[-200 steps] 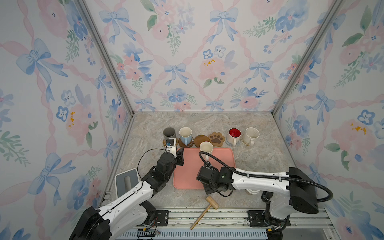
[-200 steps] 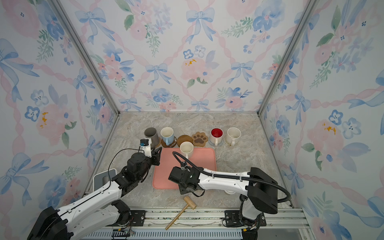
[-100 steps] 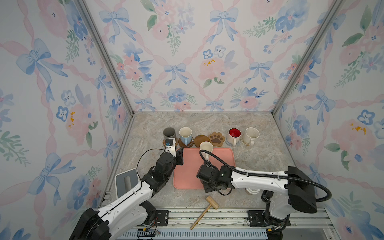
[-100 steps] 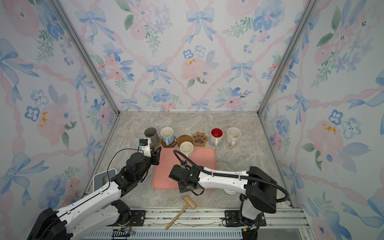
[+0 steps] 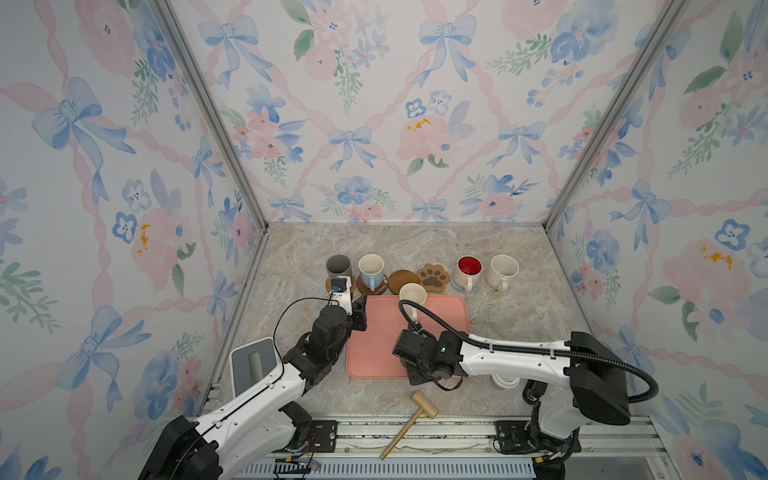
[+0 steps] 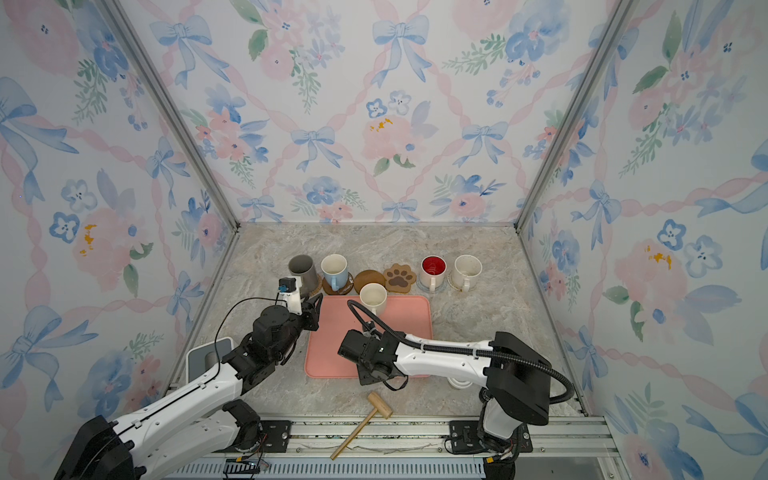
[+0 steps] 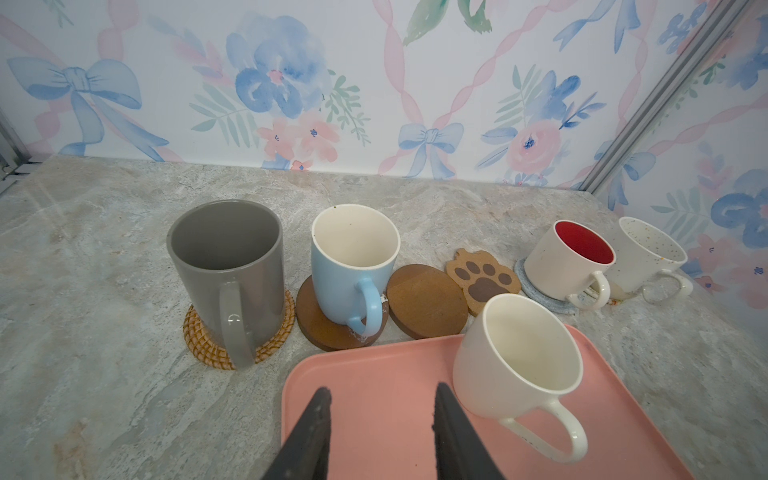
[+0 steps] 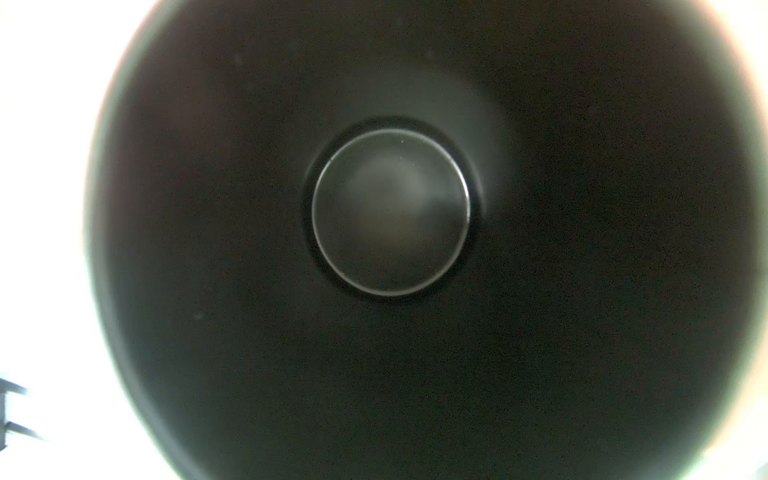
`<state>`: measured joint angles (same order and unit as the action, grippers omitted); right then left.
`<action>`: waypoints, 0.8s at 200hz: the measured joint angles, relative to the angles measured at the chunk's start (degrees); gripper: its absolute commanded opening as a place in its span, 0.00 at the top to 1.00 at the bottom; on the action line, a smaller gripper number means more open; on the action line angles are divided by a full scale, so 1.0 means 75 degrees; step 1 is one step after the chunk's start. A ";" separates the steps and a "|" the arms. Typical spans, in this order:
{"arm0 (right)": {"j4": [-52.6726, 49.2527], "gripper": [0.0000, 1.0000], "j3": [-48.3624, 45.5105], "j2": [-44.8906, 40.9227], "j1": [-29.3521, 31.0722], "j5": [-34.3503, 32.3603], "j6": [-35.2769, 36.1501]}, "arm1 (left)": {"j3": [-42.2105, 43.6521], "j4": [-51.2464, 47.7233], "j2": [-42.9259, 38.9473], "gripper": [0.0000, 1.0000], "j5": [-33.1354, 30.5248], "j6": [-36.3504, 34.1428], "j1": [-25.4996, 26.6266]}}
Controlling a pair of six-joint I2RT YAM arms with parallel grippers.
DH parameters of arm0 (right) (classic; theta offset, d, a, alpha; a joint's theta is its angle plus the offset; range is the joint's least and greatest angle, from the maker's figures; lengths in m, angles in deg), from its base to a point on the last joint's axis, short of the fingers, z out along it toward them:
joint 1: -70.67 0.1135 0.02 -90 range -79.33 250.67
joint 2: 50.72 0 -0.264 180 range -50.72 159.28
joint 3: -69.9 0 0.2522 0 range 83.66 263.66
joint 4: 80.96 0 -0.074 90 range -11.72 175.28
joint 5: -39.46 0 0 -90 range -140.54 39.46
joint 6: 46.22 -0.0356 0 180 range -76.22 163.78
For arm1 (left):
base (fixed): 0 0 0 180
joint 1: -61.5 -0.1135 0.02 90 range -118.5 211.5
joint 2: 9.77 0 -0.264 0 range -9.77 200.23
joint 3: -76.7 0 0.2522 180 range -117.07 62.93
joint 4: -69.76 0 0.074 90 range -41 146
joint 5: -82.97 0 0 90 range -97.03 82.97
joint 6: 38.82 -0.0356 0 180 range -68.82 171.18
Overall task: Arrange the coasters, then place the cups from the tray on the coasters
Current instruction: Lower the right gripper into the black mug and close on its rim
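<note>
The left jaws stand open with nothing between them, their two black fingers [image 7: 309, 432] hanging over the left edge of the pink tray [image 7: 374, 386]. Just to their right, on the tray, the cream mug [image 7: 515, 361] sits upright with its handle toward the near side. Both fingers are clear of its wall, and neither touches it.

Beyond these jaws a row runs across the desk [image 5: 415, 245]. Ahead and to the left is the grey mug [image 7: 226, 266] on the tan woven rattan coaster [image 7: 199, 345]. Straight ahead is the light-blue mug [image 7: 351, 266] on a brown wooden round coaster [image 7: 316, 328]. Next on the right lie a second wooden round coaster [image 7: 428, 301] and the paw-shaped coaster [image 7: 482, 278], side by side and both bare. Farther right stand the white mug with a red inside [image 7: 569, 262], on the grey-blue woven coaster [image 7: 528, 286], and the speckled white mug [image 7: 648, 253].

The right jaws point down over the near edge of the tray, hidden under their own wrist in both top views. The wrist camera looks straight down into the black mug [image 8: 390, 212], which fills its view. I cannot tell whether these jaws have closed on it. A wooden mallet [image 5: 424, 405] lies on the desk just on their near side.
</note>
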<state>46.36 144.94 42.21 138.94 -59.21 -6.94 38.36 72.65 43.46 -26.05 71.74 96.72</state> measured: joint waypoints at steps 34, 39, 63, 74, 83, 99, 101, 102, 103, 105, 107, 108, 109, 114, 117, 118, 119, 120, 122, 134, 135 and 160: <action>0.0015 0.86 -0.0044 0.0000 0.0000 0.0009 -0.0050 | 0.0012 0.0003 -0.0058 0.63 0.0000 0.0000 0.0000; 0.0009 0.88 -0.0044 0.0000 0.0000 -0.0003 -0.0044 | 0.0012 0.0003 -0.0070 0.63 0.0000 0.0000 0.0000; 0.0000 1.00 -0.0044 0.0000 0.0000 -0.0047 -0.0041 | 0.0015 0.0003 -0.0108 0.63 -0.0003 0.0000 0.0000; -0.0009 1.00 -0.0044 0.0000 0.0000 -0.0073 -0.0041 | 0.0029 0.0003 -0.0137 0.63 -0.0023 0.0003 0.0000; -0.0029 1.00 -0.0044 0.0000 0.0000 -0.0102 -0.0038 | 0.0044 0.0003 -0.0163 0.63 -0.0026 0.0003 0.0000; -0.0090 1.00 -0.0044 0.0000 0.0003 -0.0189 -0.0041 | 0.0050 0.0006 -0.0178 0.63 -0.0029 0.0003 0.0000; -0.0102 1.00 -0.0044 0.0000 0.0003 -0.0204 -0.0041 | 0.0050 0.0006 -0.0178 0.63 -0.0029 0.0000 0.0000; -0.0105 1.00 -0.0044 0.0000 0.0003 -0.0210 -0.0041 | 0.0050 0.0003 -0.0178 0.63 -0.0029 0.0000 0.0000; -0.0114 1.00 -0.0044 0.0000 0.0003 -0.0219 -0.0041 | 0.0050 0.0003 -0.0178 0.62 -0.0029 0.0000 0.0000; -0.0119 1.00 -0.0044 0.0000 0.0003 -0.0242 -0.0038 | 0.0050 0.0003 -0.0178 0.62 -0.0029 0.0000 0.0000; -0.0131 1.00 -0.0044 0.0000 0.0006 -0.0254 -0.0041 | 0.0050 0.0000 -0.0178 0.62 -0.0029 0.0000 0.0000; -0.0134 1.00 -0.0044 0.0000 0.0006 -0.0259 -0.0041 | 0.0050 0.0000 -0.0178 0.63 -0.0026 0.0000 0.0000; -0.0137 1.00 -0.0044 0.0000 0.0006 -0.0262 -0.0038 | 0.0050 0.0000 -0.0178 0.63 -0.0029 0.0003 0.0000; -0.0166 1.00 -0.0044 -0.0003 0.0006 -0.0306 -0.0041 | 0.0050 0.0003 -0.0178 0.62 -0.0029 0.0000 0.0000; -0.0181 1.00 -0.0044 -0.0003 0.0006 -0.0323 -0.0041 | 0.0050 0.0003 -0.0178 0.62 -0.0029 0.0000 0.0000; -0.0187 1.00 -0.0044 -0.0003 0.0006 -0.0332 -0.0041 | 0.0050 0.0003 -0.0178 0.63 -0.0029 0.0003 0.0000; -0.0189 1.00 -0.0044 -0.0003 0.0006 -0.0335 -0.0041 | 0.0050 0.0003 -0.0178 0.63 -0.0029 0.0000 0.0000; -0.0192 1.00 -0.0044 -0.0003 0.0006 -0.0341 -0.0038 | 0.0050 0.0003 -0.0178 0.63 -0.0029 0.0000 0.0000; -0.0204 1.00 -0.0044 -0.0003 0.0006 -0.0350 -0.0041 | 0.0050 0.0003 -0.0178 0.63 -0.0029 0.0000 0.0000; -0.0277 1.00 -0.0044 -0.0015 0.0006 -0.0431 -0.0035 | 0.0050 0.0003 -0.0175 0.63 -0.0029 0.0003 0.0000; -0.0291 1.00 -0.0044 -0.0017 0.0006 -0.0440 -0.0038 | 0.0050 0.0003 -0.0175 0.63 -0.0029 0.0003 0.0000; -0.0533 1.00 -0.0047 -0.0076 0.0006 -0.0595 -0.0038 | 0.0050 0.0003 -0.0175 0.63 -0.0029 0.0003 0.0000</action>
<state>42.36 144.59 41.64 138.98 -63.67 -7.22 38.73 72.67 42.15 -26.27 71.76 96.72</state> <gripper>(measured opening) 0.173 0.375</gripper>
